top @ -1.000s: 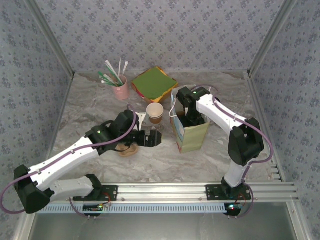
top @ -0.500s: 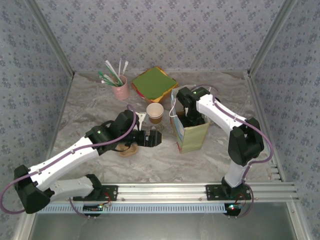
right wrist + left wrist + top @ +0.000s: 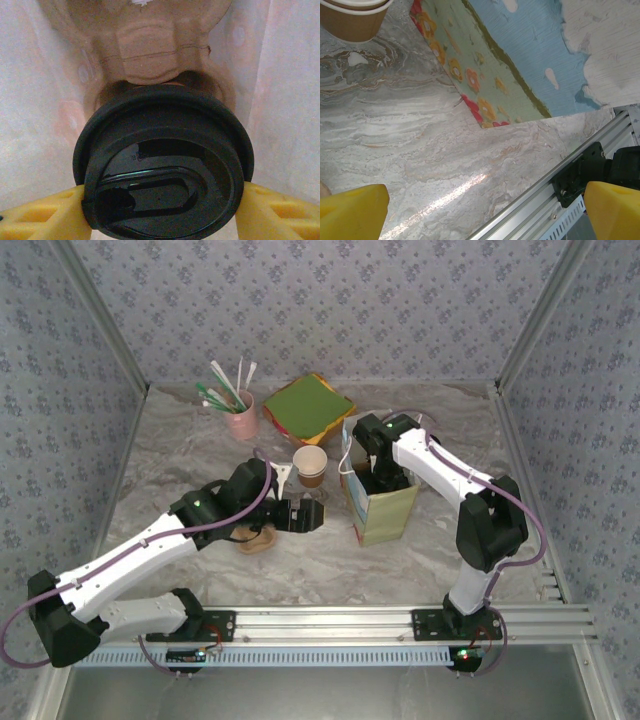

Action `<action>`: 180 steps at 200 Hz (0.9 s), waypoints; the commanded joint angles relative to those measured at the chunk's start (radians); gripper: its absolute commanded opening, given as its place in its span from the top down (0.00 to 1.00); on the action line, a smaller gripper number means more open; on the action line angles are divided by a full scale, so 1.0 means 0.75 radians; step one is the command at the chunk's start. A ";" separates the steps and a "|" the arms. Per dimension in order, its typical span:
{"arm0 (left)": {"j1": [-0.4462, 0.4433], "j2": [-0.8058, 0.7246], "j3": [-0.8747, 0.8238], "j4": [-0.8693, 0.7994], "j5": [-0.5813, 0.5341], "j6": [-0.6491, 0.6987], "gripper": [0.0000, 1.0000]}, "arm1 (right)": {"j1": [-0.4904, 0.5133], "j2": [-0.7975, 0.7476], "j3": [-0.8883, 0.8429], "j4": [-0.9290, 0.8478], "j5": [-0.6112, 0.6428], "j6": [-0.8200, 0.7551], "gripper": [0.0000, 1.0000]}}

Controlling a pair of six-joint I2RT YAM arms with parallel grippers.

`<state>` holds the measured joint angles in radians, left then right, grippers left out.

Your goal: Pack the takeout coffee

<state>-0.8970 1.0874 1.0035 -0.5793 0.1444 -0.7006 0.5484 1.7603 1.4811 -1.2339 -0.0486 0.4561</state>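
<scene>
Inside the bag (image 3: 385,515), the right gripper (image 3: 161,214) pinched the coffee (image 3: 165,150) by its lid, above a carrier (image 3: 150,47). Beside the bag, the left gripper (image 3: 482,210) hung wide open and empty above the table (image 3: 420,150).

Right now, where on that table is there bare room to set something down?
Bare table lies between the bag and the near rail, and in the far left corner beside the pink cup. The middle is crowded: napkins, open cup, left gripper.
</scene>
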 commanded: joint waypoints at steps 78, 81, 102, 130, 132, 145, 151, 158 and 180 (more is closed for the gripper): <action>-0.010 -0.016 0.041 0.004 -0.010 0.007 0.00 | 0.005 0.068 -0.068 -0.001 0.001 0.001 0.32; -0.009 -0.018 0.041 0.003 -0.010 0.006 0.00 | 0.005 0.068 -0.066 -0.001 0.001 0.001 0.32; -0.009 -0.022 0.038 0.003 -0.009 0.005 0.00 | 0.004 0.068 -0.066 0.000 0.001 0.001 0.32; -0.011 -0.026 0.038 0.011 -0.005 0.006 0.00 | 0.004 0.068 -0.069 -0.001 0.001 0.000 0.32; -0.011 -0.027 0.038 0.011 -0.006 0.006 0.00 | 0.004 0.068 -0.069 -0.001 0.002 0.001 0.32; -0.011 -0.043 0.032 0.026 -0.014 0.004 0.00 | 0.004 0.068 -0.068 -0.001 0.003 0.001 0.32; -0.012 -0.054 0.028 0.032 -0.020 0.002 0.00 | 0.006 0.066 -0.068 0.001 0.003 0.001 0.32; -0.011 -0.066 0.023 0.040 -0.029 0.002 0.00 | 0.005 0.066 -0.071 0.002 0.003 0.001 0.32; -0.011 -0.101 0.008 0.056 -0.057 -0.001 0.00 | 0.004 0.067 -0.074 0.006 0.003 0.001 0.32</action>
<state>-0.8989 1.0626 1.0035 -0.5758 0.1341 -0.7010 0.5484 1.7599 1.4807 -1.2335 -0.0483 0.4561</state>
